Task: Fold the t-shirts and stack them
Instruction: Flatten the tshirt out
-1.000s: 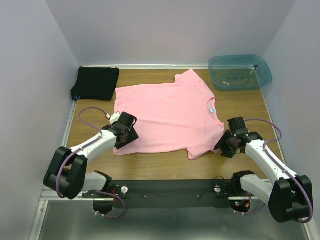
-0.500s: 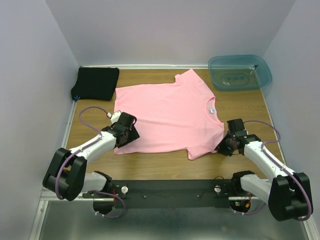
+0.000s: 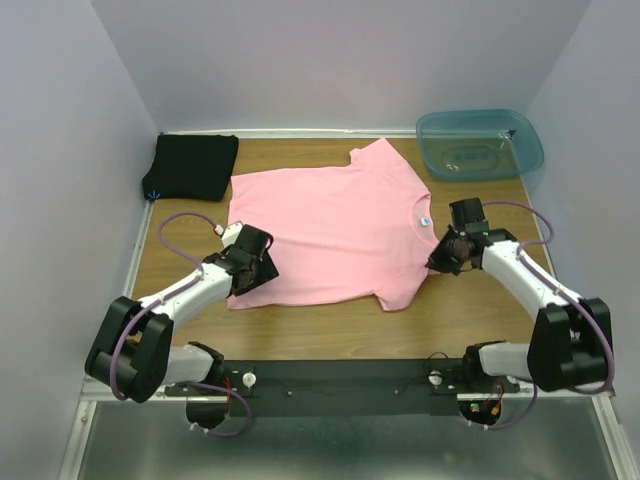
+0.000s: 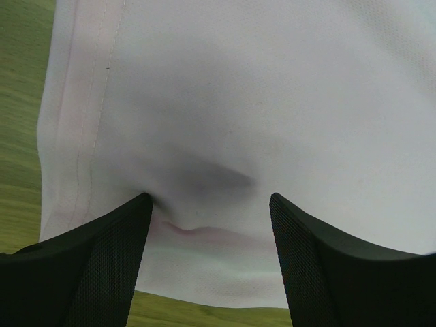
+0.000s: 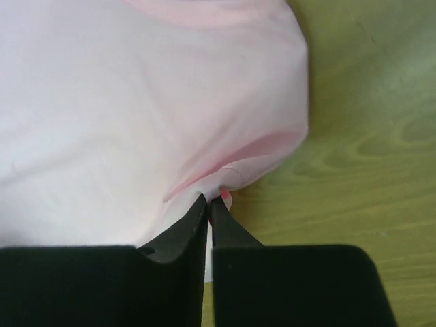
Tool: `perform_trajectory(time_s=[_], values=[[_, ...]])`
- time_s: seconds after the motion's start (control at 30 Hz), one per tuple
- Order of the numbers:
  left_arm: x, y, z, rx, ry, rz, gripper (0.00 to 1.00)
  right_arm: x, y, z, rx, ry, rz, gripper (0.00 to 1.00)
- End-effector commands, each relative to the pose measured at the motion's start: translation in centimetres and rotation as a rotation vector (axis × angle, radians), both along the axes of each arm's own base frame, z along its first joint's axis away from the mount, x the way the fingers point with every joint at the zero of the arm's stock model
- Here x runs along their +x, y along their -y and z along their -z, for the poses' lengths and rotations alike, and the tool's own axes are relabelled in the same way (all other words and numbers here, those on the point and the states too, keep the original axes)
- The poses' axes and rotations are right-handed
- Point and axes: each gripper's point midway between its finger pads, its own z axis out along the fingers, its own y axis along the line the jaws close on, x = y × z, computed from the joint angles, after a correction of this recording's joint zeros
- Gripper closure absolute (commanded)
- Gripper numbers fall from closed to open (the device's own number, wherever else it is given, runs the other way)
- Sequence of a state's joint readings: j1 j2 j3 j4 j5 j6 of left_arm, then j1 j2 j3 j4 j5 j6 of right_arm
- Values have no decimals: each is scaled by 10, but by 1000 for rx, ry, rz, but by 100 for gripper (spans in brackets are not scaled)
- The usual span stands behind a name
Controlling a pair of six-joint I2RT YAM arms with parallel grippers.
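Observation:
The light pink t-shirt (image 3: pixel 330 225) lies spread flat on the wooden table, its blue neck label to the right. The black t-shirt (image 3: pixel 190 165) lies folded at the back left corner. My left gripper (image 3: pixel 260 272) is open over the pink shirt's near left hem corner; in the left wrist view (image 4: pixel 211 204) its fingers press the cloth (image 4: pixel 259 102), which puckers between them. My right gripper (image 3: pixel 437 260) is shut on the pink shirt's edge at the right, by the sleeve; the right wrist view (image 5: pixel 209 199) shows cloth (image 5: pixel 136 102) pinched between the closed tips.
A translucent blue-green plastic bin (image 3: pixel 480 143) stands at the back right corner. Bare wood table (image 3: pixel 480 300) shows to the right of and in front of the pink shirt. Walls close in the left, back and right sides.
My right gripper has moved away from the near edge toward the collar, pulling the shirt's right edge with it. The left gripper has stayed in place.

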State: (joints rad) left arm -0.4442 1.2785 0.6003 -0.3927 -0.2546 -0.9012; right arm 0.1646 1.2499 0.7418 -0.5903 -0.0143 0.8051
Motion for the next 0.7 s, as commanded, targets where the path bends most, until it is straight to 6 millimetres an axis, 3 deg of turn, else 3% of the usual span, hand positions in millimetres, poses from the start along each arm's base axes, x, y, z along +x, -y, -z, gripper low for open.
perform_trajectory(time_s=[0.0,0.17,0.27,0.33,0.43,0.5,0.53,0.6,0.67], values=[[-10,-15,6,62,-23,-7,21,23,-8,5,-15,-46,-77,84],[-9,-14,4,54,-16,5,21,61,-12,2,-40,-20,-126,75],[-6,-11,3,48,-10,11,21,84,-16,-13,-43,45,-163,58],[-6,-10,3,47,-11,19,21,86,-16,-22,-50,77,-178,50],[-3,-8,1,43,-10,26,21,75,-13,-27,-58,93,-195,39],[1,-5,-2,38,-2,33,21,67,-13,-39,-49,137,-195,39],[2,-5,-4,38,2,37,21,54,-11,-32,-50,119,-194,39],[6,-3,-9,37,13,42,21,43,-8,-44,-49,169,-183,40],[8,-3,-15,44,22,48,21,25,-4,-38,-51,168,-170,40]])
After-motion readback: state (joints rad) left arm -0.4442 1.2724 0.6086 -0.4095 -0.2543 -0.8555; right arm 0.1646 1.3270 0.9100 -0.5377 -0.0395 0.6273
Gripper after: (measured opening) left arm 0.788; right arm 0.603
